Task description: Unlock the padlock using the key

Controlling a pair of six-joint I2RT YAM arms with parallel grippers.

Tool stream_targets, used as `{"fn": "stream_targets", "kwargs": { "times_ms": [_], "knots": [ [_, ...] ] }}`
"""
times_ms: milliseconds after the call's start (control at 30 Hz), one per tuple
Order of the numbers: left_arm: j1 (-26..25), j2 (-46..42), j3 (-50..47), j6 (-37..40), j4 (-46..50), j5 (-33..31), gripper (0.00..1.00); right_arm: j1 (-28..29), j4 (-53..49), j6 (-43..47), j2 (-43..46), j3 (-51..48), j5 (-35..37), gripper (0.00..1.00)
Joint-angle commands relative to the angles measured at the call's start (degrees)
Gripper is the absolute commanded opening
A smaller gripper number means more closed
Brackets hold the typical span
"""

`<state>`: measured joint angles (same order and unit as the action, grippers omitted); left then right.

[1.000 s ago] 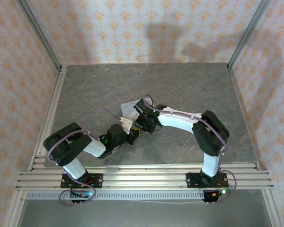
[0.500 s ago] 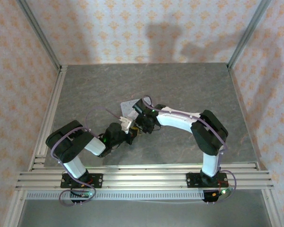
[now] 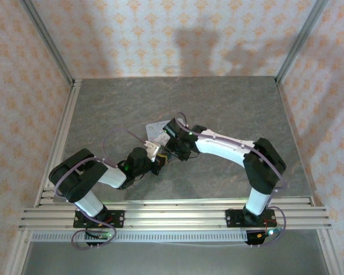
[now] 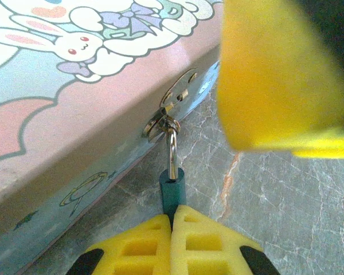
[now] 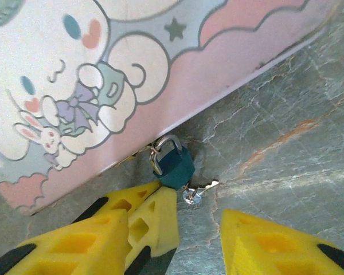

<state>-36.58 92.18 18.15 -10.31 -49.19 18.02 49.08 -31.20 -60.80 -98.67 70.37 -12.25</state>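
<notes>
Teal-bodied, the padlock (image 4: pixel 173 192) hangs by its shackle from the hasp of the tin (image 4: pixel 74 114). The left gripper (image 4: pixel 173 216) clenches its jaws on the body, probably to steady it. The key (image 5: pixel 202 187) sits in the keyhole at the padlock's base, between the released jaws of the right gripper (image 5: pixel 189 223), untouched.

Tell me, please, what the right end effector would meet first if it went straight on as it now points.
Most likely the key, just ahead in the padlock; depth is unclear.
</notes>
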Motion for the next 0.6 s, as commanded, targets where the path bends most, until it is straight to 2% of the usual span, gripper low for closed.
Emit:
{"fn": "stream_targets", "kwargs": {
  "times_ms": [0,233,567],
  "knots": [
    [0.8,-1.3,0.7,1.8,7.5,0.3,0.0,0.1,4.9,1.1,3.3,-4.8,3.5,0.46],
    [0.7,-2.1,1.4,1.7,9.1,1.4,0.0,0.5,8.0,2.6,0.2,-5.1,1.9,0.46],
    [1.0,-3.1,1.8,0.2,9.6,3.9,0.0,0.5,21.4,2.7,-2.6,-11.0,-1.2,0.47]
  ]
}}
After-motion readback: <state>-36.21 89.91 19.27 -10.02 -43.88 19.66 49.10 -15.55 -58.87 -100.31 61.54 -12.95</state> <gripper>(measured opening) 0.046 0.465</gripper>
